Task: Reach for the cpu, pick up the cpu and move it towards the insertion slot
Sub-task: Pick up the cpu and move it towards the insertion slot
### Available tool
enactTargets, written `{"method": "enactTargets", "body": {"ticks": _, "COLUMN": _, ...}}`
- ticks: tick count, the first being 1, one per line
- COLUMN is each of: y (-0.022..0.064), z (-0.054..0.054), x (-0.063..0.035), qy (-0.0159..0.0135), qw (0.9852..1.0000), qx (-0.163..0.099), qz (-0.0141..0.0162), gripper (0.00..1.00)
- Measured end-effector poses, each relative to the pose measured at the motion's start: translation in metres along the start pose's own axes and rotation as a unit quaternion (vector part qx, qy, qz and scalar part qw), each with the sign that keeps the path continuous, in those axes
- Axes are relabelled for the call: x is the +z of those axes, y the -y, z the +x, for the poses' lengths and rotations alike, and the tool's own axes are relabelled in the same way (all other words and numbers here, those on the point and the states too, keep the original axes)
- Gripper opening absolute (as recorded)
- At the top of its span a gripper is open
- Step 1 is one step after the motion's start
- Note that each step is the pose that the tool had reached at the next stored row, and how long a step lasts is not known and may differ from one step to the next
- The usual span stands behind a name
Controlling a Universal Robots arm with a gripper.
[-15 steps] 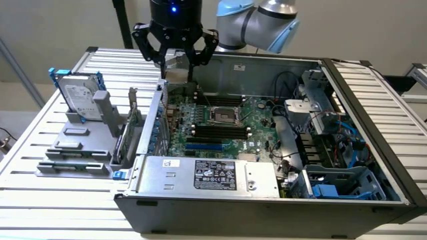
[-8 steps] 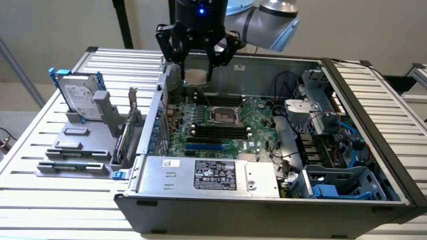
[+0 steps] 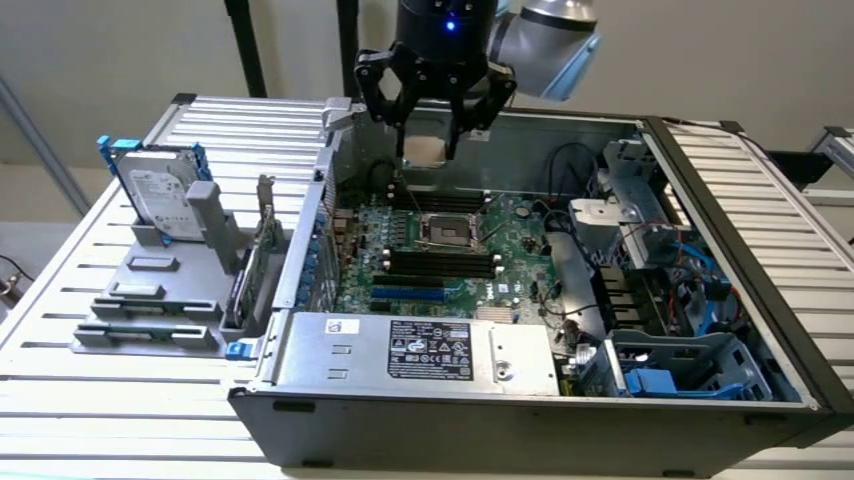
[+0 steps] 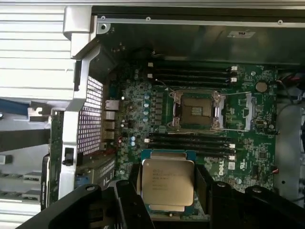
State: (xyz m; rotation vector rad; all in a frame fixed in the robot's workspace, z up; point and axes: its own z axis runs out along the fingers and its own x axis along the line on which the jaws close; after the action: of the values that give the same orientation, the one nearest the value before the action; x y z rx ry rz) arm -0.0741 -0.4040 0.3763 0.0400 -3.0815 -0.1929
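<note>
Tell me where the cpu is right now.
In the exterior view the cpu is clamped in the gripper, raised above the motherboard, off to one side of the insertion slot.

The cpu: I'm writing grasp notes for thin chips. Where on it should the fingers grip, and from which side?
Probably best by two opposite thin edges, from straight above. The cpu is a flat, level square with its metal top up, so only the rim gives parallel faces; the fingers pinch it that way now.
</note>
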Motion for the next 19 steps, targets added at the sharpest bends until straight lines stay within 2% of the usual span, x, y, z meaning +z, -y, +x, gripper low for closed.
{"method": "enactTargets", "body": {"ticks": 3, "y": -0.0093, "z": -0.009, "x": 0.0039, "qy": 0.0000, "qw": 1.0000, "qx": 0.000, "qz": 0.0007, "gripper": 0.55}}
{"method": "enactTargets", "body": {"ticks": 9, "y": -0.0294, "z": -0.026, "x": 0.0132, "qy": -0.0001, "qw": 1.0000, "qx": 0.000, "qz": 0.0044, "gripper": 0.55}}
{"method": "enactTargets", "body": {"ticks": 15, "y": -0.0496, "z": -0.040, "x": 0.0226, "qy": -0.0002, "qw": 1.0000, "qx": 0.001, "qz": 0.0095, "gripper": 0.55}}
{"method": "enactTargets", "body": {"ticks": 19, "y": -0.0596, "z": -0.047, "x": 0.0274, "qy": -0.0003, "qw": 0.9999, "qx": 0.001, "qz": 0.0143, "gripper": 0.55}}
